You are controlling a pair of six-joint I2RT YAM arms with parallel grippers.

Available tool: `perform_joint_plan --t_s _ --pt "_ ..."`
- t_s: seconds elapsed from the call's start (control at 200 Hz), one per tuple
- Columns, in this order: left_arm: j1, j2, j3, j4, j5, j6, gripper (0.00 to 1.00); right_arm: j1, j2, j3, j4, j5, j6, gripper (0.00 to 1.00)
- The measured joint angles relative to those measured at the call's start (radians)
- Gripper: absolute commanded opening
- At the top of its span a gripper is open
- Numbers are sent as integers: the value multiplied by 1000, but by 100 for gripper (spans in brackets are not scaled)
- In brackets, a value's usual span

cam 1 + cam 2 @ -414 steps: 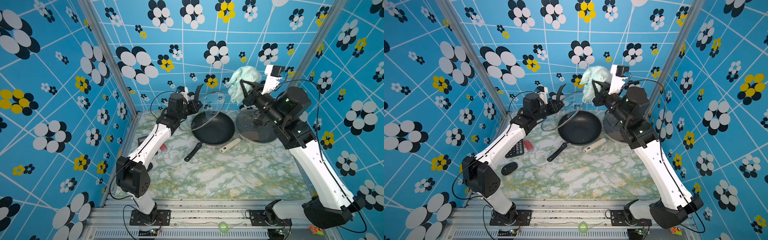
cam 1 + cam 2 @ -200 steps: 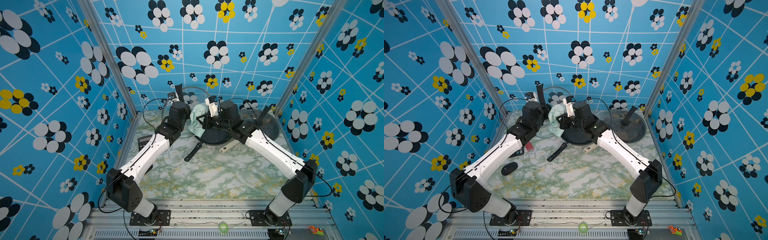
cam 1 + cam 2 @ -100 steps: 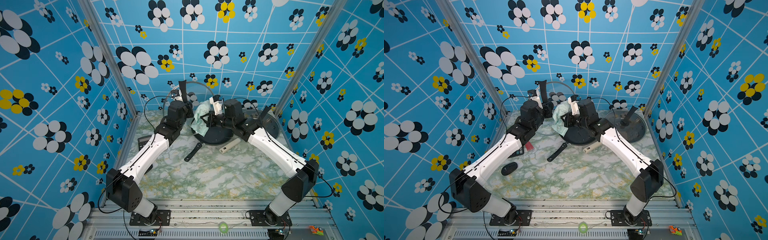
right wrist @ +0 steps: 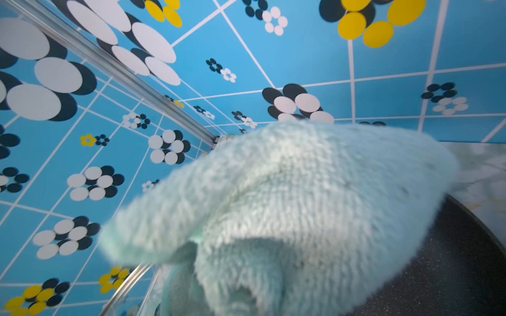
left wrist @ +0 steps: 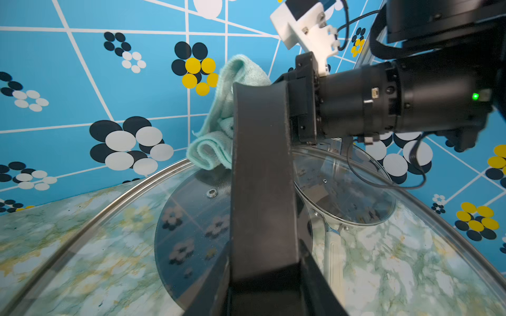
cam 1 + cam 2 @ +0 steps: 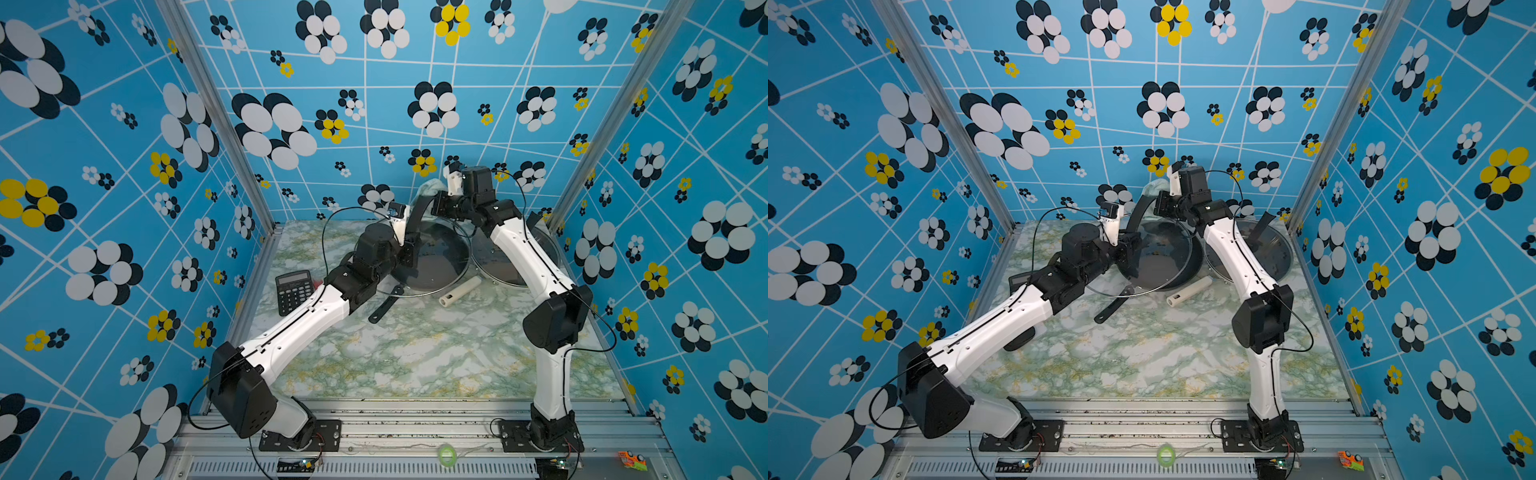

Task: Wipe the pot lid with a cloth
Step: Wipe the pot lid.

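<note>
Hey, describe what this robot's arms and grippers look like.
The left arm and right arm have white shells, black joints and thin black cables. The left gripper and right gripper are black, each with a white camera mount.

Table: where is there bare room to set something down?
The front half of the table is bare, between both arms' bases, this side of the pan's handle and white cylinder. The back is crowded: calculator, held glass lid, second lid.
</note>
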Motion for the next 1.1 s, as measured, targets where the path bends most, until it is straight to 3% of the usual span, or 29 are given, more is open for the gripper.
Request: perform_joint_plan --t_s 0.4,0.54,0.829,1.099 --pt "-24 -34 -6 -14 4 94 0 -37 50 61 -75 -4 -75 0" --pt "-23 -11 6 -29 -65 121 0 -42 -50 -78 -89 20 -113 0" --pt "24 92 108 -23 -137 122 0 -42 -422 -533 -25 108 -116 0" --pt "74 156 173 -8 -169 129 0 60 -502 -631 -3 244 -106 0"
